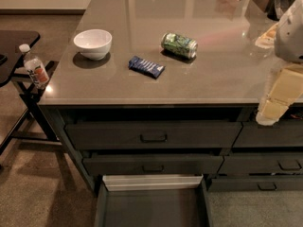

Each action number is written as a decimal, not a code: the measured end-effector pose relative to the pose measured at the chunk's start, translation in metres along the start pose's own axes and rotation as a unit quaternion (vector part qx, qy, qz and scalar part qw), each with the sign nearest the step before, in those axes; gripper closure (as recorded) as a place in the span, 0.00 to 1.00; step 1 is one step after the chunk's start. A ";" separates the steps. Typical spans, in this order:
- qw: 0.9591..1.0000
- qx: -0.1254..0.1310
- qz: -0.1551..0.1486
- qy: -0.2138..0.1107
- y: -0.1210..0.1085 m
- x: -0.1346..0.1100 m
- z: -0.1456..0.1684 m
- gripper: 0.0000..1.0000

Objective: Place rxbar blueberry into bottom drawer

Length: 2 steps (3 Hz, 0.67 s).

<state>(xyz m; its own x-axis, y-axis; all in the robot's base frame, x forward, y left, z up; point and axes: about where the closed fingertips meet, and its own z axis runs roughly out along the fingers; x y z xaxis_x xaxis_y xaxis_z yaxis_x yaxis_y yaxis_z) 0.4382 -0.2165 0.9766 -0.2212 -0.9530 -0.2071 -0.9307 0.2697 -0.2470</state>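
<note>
The rxbar blueberry [147, 66], a flat dark blue wrapper with white lettering, lies on the grey countertop [218, 74] near the middle front. The bottom drawer [152, 207] stands pulled open below it, dark grey with a white inner back rim. My gripper [274, 103] hangs at the right edge of the view, pale and close to the camera, over the counter's front right edge and well to the right of the bar. It holds nothing that I can see.
A green drink can [179, 45] lies on its side behind the bar. A white bowl [93, 43] sits at the counter's left. Two shallower handled drawers [152, 136] are above the open one. A bottle [34, 69] stands on a side stand at left.
</note>
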 end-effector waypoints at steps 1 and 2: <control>1.000 0.002 -0.001 -0.002 -0.001 -0.001 0.000 0.00; 0.999 0.015 0.002 -0.029 -0.016 -0.024 0.003 0.00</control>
<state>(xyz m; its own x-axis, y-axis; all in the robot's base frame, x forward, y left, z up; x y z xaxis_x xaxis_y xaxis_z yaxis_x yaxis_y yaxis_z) 0.4588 -0.1978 0.9822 -0.2060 -0.9425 -0.2631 -0.9207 0.2778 -0.2742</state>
